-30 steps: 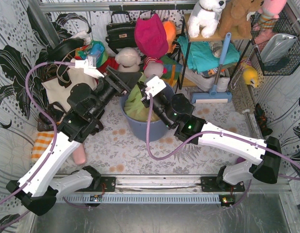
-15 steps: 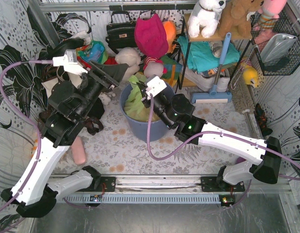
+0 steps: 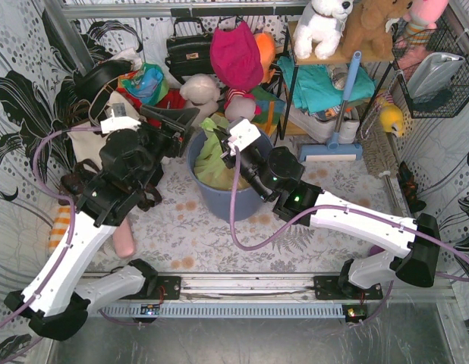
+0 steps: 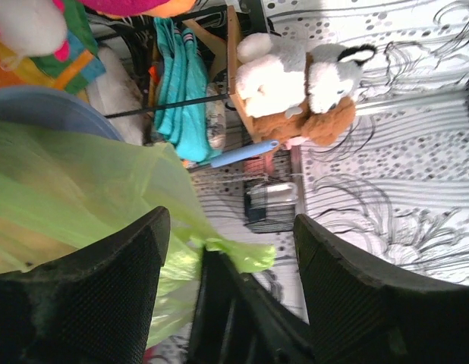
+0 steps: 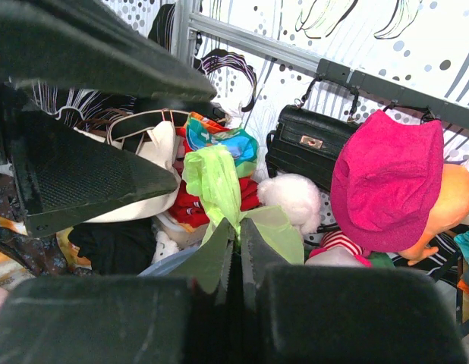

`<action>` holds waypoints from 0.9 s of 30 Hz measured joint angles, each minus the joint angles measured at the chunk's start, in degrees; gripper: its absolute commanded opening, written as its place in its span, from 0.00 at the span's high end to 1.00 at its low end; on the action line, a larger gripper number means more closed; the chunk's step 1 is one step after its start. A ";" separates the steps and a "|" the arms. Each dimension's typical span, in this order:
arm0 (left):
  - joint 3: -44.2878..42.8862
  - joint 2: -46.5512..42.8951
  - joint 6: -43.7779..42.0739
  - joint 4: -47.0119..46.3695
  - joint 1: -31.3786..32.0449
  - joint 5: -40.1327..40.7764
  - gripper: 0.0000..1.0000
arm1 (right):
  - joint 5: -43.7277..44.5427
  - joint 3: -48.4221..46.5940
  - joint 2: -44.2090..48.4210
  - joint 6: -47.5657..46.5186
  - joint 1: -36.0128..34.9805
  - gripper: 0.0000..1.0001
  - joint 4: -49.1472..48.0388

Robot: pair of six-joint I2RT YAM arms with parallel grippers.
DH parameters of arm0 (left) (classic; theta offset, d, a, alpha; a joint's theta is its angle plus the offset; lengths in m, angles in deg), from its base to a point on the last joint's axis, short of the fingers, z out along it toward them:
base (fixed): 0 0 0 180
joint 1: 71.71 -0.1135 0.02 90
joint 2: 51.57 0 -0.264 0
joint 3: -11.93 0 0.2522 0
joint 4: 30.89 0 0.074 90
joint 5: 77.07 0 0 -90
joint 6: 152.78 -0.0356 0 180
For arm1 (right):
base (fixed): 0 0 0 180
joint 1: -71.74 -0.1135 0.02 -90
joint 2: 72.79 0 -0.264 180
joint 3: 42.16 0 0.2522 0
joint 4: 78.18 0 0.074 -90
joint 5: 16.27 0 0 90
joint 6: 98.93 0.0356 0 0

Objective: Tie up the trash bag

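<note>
The right gripper [image 5: 236,246] is clenched on a tail of the thin lime-green plastic trash bag [image 3: 209,158] in the round blue-grey bin [image 3: 212,199]. The left gripper [image 4: 231,221] gapes, that tail just beyond its fingertips; it should pinch close beside the right fingertips.

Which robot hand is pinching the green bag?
The right gripper: it is shut on a pulled-up strip of the trash bag. The left gripper is open, gripping nothing.
</note>
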State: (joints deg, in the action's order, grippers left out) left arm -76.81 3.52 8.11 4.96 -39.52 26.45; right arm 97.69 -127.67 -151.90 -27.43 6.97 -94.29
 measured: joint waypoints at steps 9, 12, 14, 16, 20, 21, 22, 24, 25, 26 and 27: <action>-7.30 4.28 14.73 8.41 -0.15 -0.85 0.21 | 0.02 0.00 0.00 0.02 0.00 1.00 0.00; -9.05 5.86 16.63 9.97 -0.28 -2.62 0.22 | 0.02 0.00 0.00 0.02 0.00 1.00 0.00; -9.38 6.64 17.38 10.14 -0.42 -3.93 0.27 | 0.02 0.00 0.00 0.02 0.00 1.00 0.00; -9.38 7.28 17.97 10.19 -0.55 -5.07 0.33 | 0.02 0.00 0.00 0.02 0.00 1.00 0.00; -9.38 8.07 18.21 10.14 -1.03 -6.88 0.47 | 0.02 0.00 0.00 0.04 0.00 1.00 0.00; -9.38 8.07 18.21 10.12 -1.18 -6.99 0.50 | 0.02 0.00 0.00 0.04 0.00 1.00 0.00; -9.38 8.04 18.21 10.12 -1.25 -7.15 0.54 | 0.02 0.00 0.00 0.04 0.00 1.00 0.00; -9.38 7.96 18.18 10.05 -1.68 -7.28 0.61 | 0.02 0.00 0.00 0.04 0.00 1.00 0.00; -9.38 7.93 18.21 10.05 -1.90 -7.34 0.65 | 0.02 0.00 0.00 0.04 0.00 1.00 0.00; -9.38 7.93 18.14 10.03 -2.10 -7.39 0.69 | 0.02 0.00 0.00 0.07 0.00 1.00 0.00; -9.35 7.91 18.16 10.03 -2.29 -7.52 0.72 | 0.02 0.00 0.00 0.22 0.00 1.00 0.00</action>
State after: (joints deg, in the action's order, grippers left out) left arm -86.17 11.43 26.27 14.99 -41.82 18.93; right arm 97.71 -127.67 -151.90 -27.21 6.97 -94.29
